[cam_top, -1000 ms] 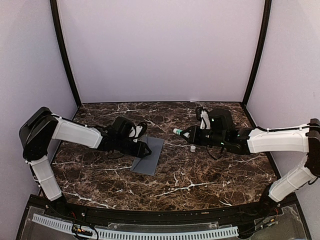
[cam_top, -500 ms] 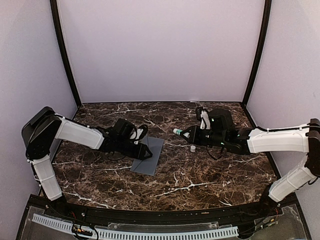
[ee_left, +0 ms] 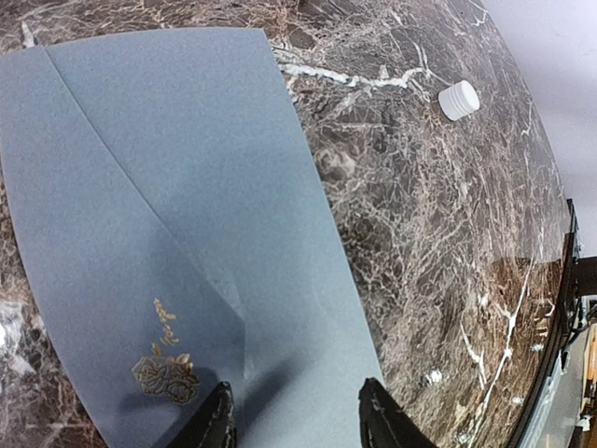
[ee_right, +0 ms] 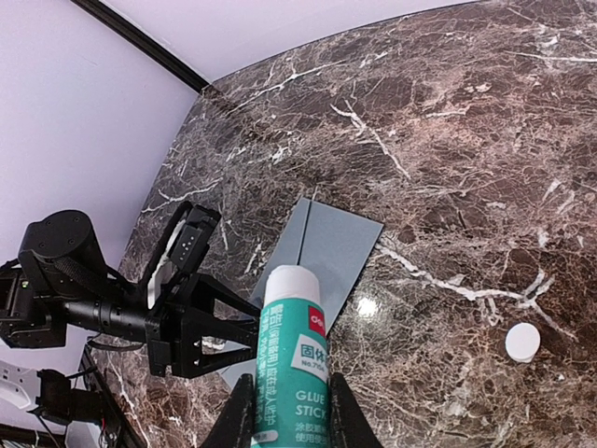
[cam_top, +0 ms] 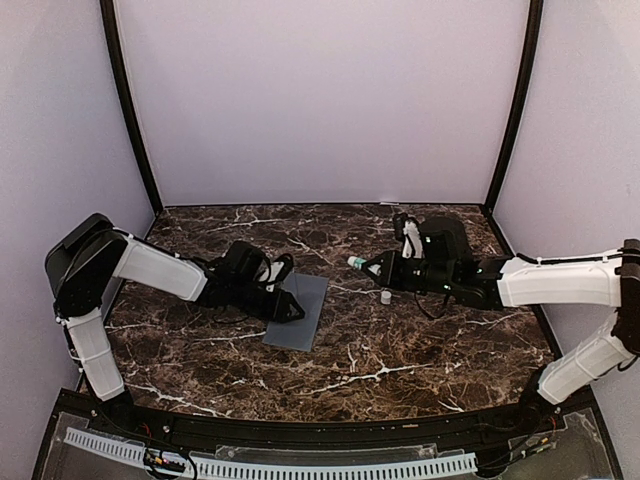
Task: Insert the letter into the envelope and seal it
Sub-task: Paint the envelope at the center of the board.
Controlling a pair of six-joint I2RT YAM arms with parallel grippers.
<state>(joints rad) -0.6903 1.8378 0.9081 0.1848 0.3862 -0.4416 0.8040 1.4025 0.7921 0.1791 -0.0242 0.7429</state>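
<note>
On the left, my left gripper point(ee_left: 294, 420) is released: its two dark fingertips stand apart with nothing between them. The left wrist view cuts them off at its bottom edge, so I cannot tell whether they touch the paper beneath. Under and ahead of this gripper the envelope point(ee_left: 168, 215) lies flat on the marble surface point(cam_top: 400, 350). From above, the gripper's body hides part of the envelope's left edge. I cannot tell what is inside.

The envelope is slate-grey and matte. Its pointed flap is folded down, and the flap's creases run in to a tip just ahead of the fingertips. A small gold rose emblem point(ee_left: 166, 373) sits beside that tip, to the left of the left finger.

Further right, a small white cap point(ee_left: 458, 100) stands alone on the surface, well apart from the left gripper and just below the right one.

My right gripper point(ee_right: 284, 420) grasps a glue stick point(ee_right: 291, 364) with a green label and a white tip, pointing toward the envelope. Its fingers and the stick's lower end run off the bottom of the right wrist view. The label's print is only partly readable.
</note>
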